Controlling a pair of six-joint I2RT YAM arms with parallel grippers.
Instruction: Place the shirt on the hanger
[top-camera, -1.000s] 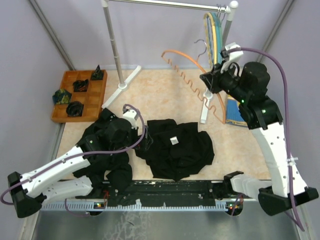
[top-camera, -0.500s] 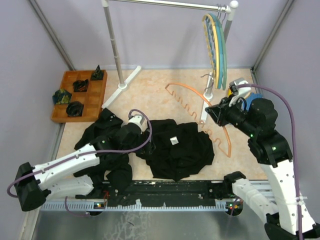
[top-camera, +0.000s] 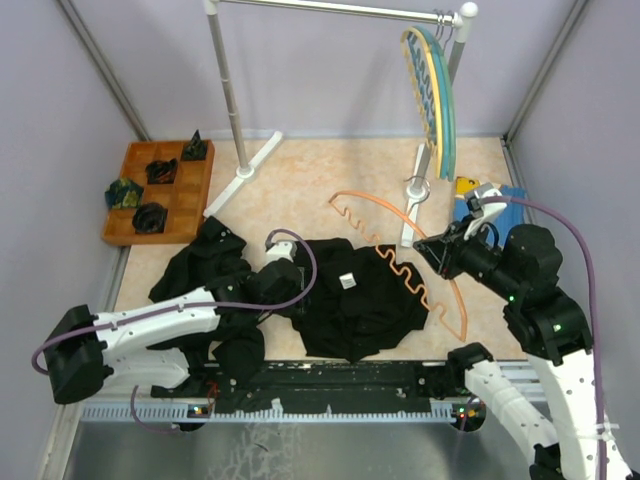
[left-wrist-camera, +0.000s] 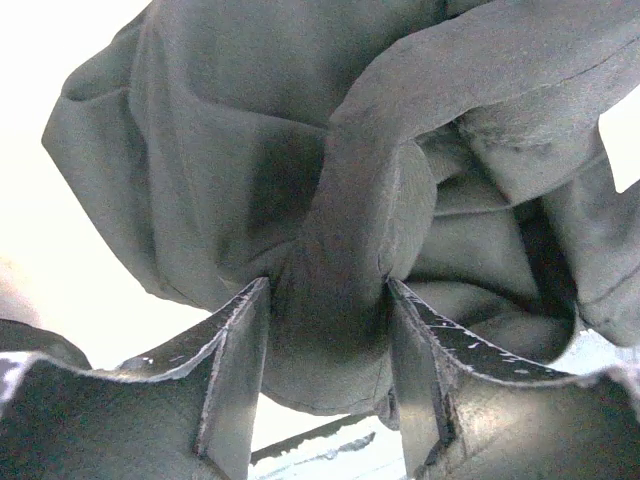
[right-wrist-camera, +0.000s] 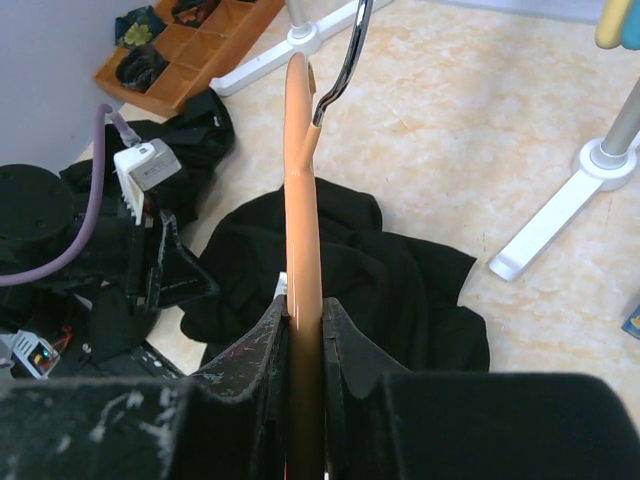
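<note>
The shirt (top-camera: 355, 300) is a crumpled, matte black heap lying near-middle on the table (top-camera: 320, 175). The left gripper (left-wrist-camera: 327, 290) pinches a thick fold at its left edge. The right gripper (right-wrist-camera: 303, 305) is clamped on the orange hanger (top-camera: 408, 275), which sits over the shirt's right side.

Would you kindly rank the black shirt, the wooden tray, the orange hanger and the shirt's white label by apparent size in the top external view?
1. black shirt
2. wooden tray
3. orange hanger: it spans further than the tray but is thin, so this order is unsure
4. white label
</note>
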